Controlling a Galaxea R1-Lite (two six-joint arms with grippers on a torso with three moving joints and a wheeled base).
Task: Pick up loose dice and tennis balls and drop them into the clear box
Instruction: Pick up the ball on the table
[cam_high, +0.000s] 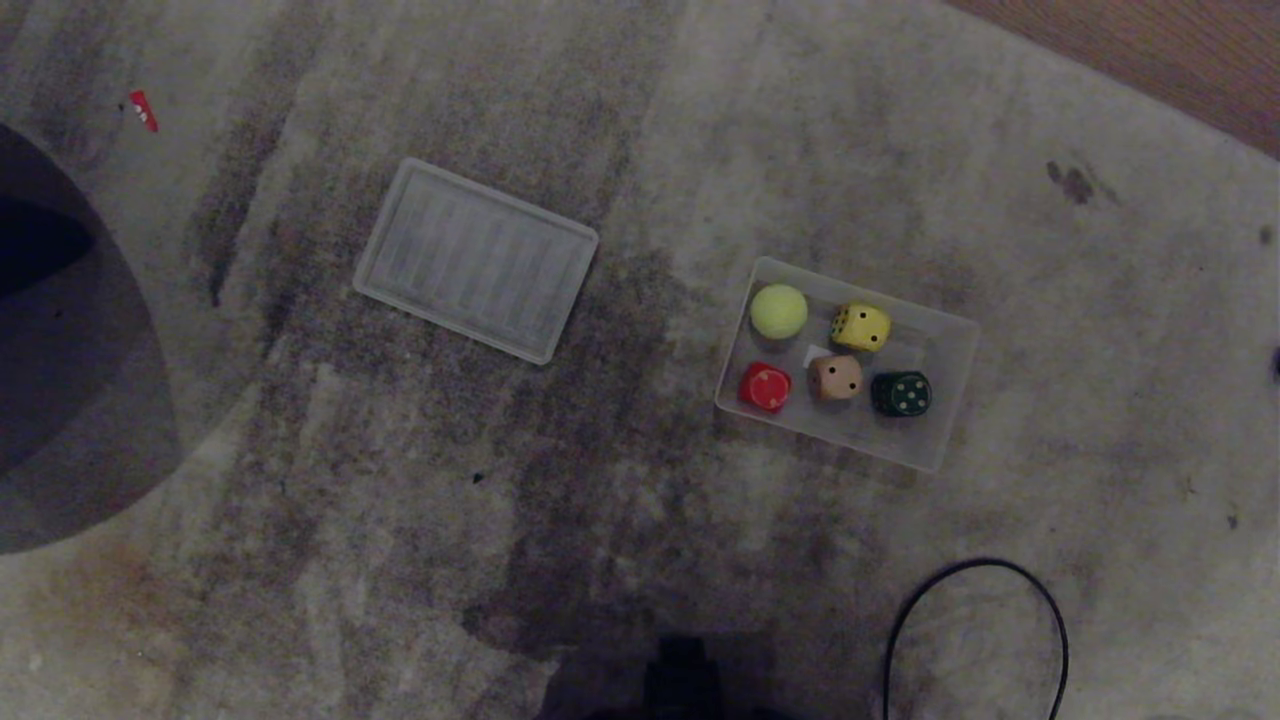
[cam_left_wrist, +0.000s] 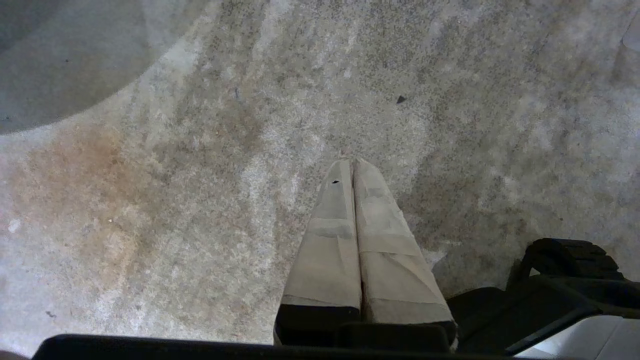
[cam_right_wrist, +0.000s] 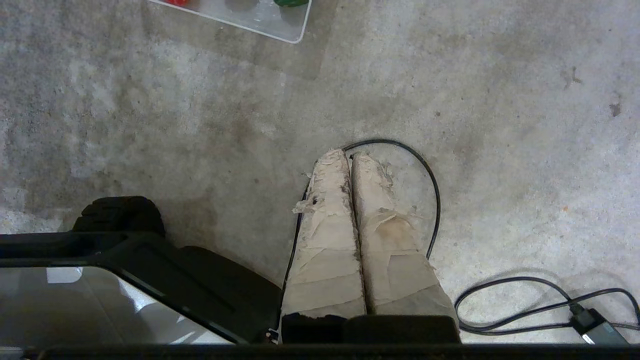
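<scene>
Translucent ribbed plastic, a flat rectangular panel (cam_high: 476, 259), lies on the stained grey carpet (cam_high: 620, 480) to the left, probably the bin's lid set aside to leave it open. Well to its right sits the small clear plastic box (cam_high: 945, 345), holding one fuzzy yellow-green tennis ball (cam_high: 778, 311) and the red (cam_high: 765, 387), tan (cam_high: 835, 377), yellow (cam_high: 861, 327) and dark green dice (cam_high: 901, 393). A second ball is not in view. The left gripper (cam_left_wrist: 352, 162) and right gripper (cam_right_wrist: 348, 154) hang over bare carpet, taped fingers pressed together, empty, apparently parked. A black cable (cam_high: 975, 620) loops near the right one
</scene>
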